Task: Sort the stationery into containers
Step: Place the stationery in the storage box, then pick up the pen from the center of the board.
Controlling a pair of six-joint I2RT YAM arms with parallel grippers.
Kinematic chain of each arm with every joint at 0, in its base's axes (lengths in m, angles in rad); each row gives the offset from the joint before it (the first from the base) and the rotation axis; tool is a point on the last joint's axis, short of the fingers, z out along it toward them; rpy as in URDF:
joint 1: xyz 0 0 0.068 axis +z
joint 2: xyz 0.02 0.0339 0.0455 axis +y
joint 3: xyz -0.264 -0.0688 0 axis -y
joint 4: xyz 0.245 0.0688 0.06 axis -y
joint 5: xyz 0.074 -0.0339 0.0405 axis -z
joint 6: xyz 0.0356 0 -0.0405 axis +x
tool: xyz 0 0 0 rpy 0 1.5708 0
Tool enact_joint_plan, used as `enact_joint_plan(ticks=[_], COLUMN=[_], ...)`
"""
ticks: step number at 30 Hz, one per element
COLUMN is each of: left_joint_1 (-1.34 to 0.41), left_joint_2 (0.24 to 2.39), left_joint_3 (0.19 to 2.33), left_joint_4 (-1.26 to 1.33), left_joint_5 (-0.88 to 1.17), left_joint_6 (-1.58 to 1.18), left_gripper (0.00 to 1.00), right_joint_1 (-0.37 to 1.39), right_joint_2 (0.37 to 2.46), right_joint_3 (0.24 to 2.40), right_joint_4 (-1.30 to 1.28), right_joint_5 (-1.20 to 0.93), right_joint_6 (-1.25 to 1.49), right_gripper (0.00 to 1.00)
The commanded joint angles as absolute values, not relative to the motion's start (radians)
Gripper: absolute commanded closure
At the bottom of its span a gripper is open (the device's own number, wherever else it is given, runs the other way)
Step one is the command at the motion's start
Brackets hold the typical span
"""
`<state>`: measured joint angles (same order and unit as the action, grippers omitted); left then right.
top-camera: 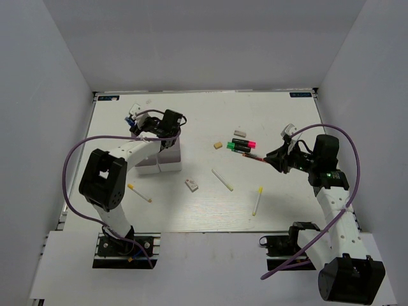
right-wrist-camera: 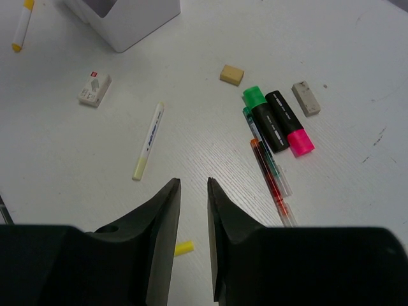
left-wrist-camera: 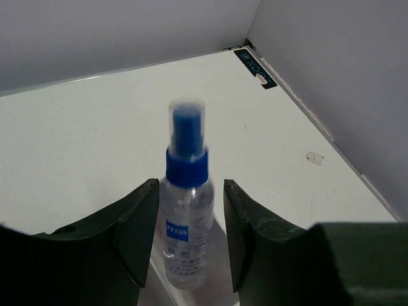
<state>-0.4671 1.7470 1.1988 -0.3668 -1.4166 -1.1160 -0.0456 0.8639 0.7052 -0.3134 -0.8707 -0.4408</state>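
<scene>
Right gripper — fingers drawn close, leaving only a narrow gap with nothing in it. It hangs above the table at the right side, just beside the near end of the red pen.

Left gripper — its fingers stand on either side of a clear spray bottle with a blue collar and cap. The left finger appears to meet the bottle and a slim gap shows on the right. Whether the bottle is clamped cannot be told. In the top view this gripper sits at the far left of the table, just beyond the white container, with the forearm passing over it.

Stationery, all lying on the table outside the container:
- The pink highlighter and green highlighter lie side by side and touching, right of centre. The red pen lies just beside them on the near side.
- The beige eraser lies near the green cap, and the grey eraser lies just beside the pink highlighter.
- A wrapped white eraser lies near the container's near corner.
- Three white-and-yellow pens lie well apart: one at centre, one nearer the right arm, one at the near left.
</scene>
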Motion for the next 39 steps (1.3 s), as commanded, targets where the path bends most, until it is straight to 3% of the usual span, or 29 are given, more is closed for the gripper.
enact_joint_plan(ticks=[1, 2, 6, 10, 15, 18, 20, 22, 26, 31, 33, 36, 38, 39], left_joint_1=[-0.479, -0.488, -0.488, -0.488, -0.488, -0.488, -0.488, -0.488, -0.469, -0.469, -0.469, -0.469, -0.469, -0.469], left_joint_2=[1.729, 1.729, 1.677, 1.635, 1.55, 1.404, 1.292, 1.091, 0.79, 0.563, 0.532, 0.523, 0.535, 0.535], left_joint_3=[1.192, 1.201, 1.212, 1.262, 1.351, 1.288, 1.195, 1.019, 0.798, 0.629, 0.641, 0.641, 0.661, 0.661], left_joint_4=[-0.419, -0.442, -0.462, -0.52, -0.646, -0.58, -0.51, -0.401, -0.374, -0.354, -0.354, -0.345, -0.367, -0.38], left_joint_5=[-1.442, -1.442, -1.381, -1.306, -1.093, -0.864, -0.631, -0.405, -0.22, -0.094, -0.048, -0.005, -0.005, -0.005], left_joint_6=[-1.193, -1.193, -1.193, -1.154, -1.01, -0.782, -0.666, -0.536, -0.456, -0.328, -0.301, -0.279, -0.279, -0.279], left_gripper=[0.44, 0.44, 0.28, 0.22, 0.16, 0.13, 0.13, 0.23, 0.36, 0.36, 0.32, 0.27, 0.23, 0.23], right_joint_1=[-0.051, -0.049, -0.049, -0.051, -0.048, -0.032, -0.002, 0.052, 0.132, 0.195, 0.221, 0.28, 0.351, 0.403], right_joint_2=[0.862, 0.861, 0.864, 0.877, 0.913, 0.966, 1.026, 1.072, 1.163, 1.363, 1.458, 1.529, 1.545, 1.555], right_joint_3=[0.698, 0.699, 0.698, 0.695, 0.696, 0.719, 0.759, 0.797, 0.831, 0.946, 0.998, 1.058, 1.06, 1.057], right_joint_4=[-0.287, -0.284, -0.278, -0.265, -0.262, -0.351, -0.389, -0.434, -0.364, -0.33, -0.366, -0.443, -0.43, -0.422], right_joint_5=[-0.885, -0.888, -0.887, -0.879, -0.842, -0.864, -0.851, -0.792, -0.671, -0.552, -0.551, -0.565, -0.529, -0.432], right_joint_6=[-0.437, -0.439, -0.436, -0.437, -0.449, -0.54, -0.594, -0.609, -0.557, -0.567, -0.59, -0.618, -0.591, -0.562], right_gripper=[0.7, 0.68, 0.61, 0.57, 0.55, 0.55, 0.55, 0.55, 0.54, 0.52, 0.64, 0.73, 0.73, 0.68])
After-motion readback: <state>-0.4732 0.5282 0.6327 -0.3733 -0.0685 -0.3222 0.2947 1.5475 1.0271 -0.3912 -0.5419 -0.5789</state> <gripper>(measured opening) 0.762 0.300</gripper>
